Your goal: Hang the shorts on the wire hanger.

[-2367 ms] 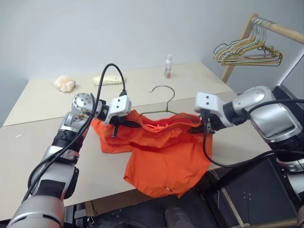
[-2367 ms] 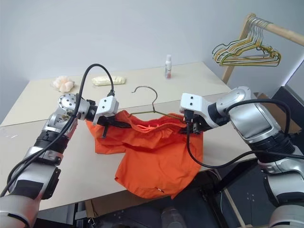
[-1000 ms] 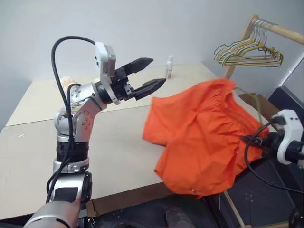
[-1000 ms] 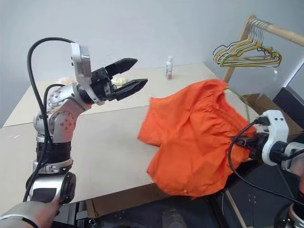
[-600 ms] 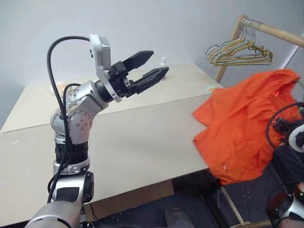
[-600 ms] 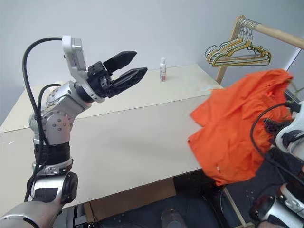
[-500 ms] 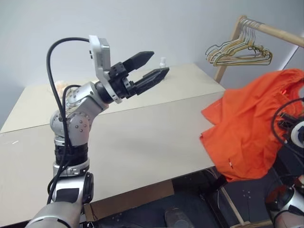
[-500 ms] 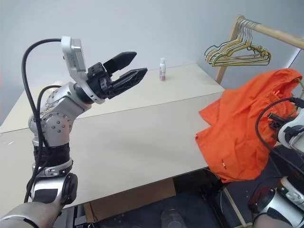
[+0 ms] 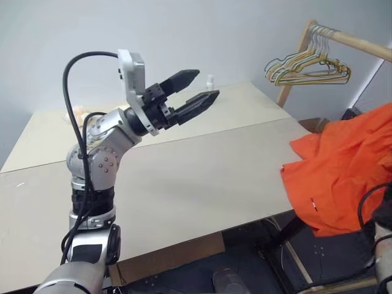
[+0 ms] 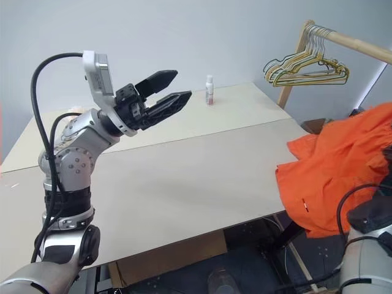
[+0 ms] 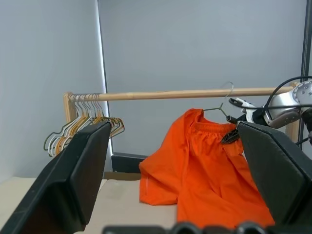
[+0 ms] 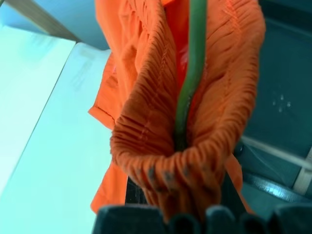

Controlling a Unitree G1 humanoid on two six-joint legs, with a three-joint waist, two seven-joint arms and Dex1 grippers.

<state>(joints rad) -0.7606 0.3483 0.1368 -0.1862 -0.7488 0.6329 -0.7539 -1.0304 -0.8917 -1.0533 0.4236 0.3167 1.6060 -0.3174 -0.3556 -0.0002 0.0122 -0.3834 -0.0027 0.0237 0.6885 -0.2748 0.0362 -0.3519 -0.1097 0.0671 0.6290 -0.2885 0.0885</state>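
Observation:
The orange shorts (image 9: 343, 177) hang in the air past the table's right edge, their gathered waistband threaded over the wire hanger (image 12: 192, 63). My right gripper (image 11: 230, 135) is shut on the bunched waistband and the wire inside it. In the left wrist view the wire hanger's hook (image 11: 227, 91) crosses the wooden rail (image 11: 161, 94); I cannot tell whether they touch. My left gripper (image 9: 207, 84) stands open and empty, raised high over the table and pointing toward the shorts.
The beige table (image 9: 202, 165) ends just left of the shorts. A bunch of coloured hangers (image 9: 306, 67) hangs at the rail's far end by its slanted post. A small white bottle (image 10: 209, 90) stands at the table's far edge.
The left gripper let go of the shorts and rose, then stayed still. My right arm lifted the shorts on the hanger off the table and swung them right toward the rail. The camera turned right.

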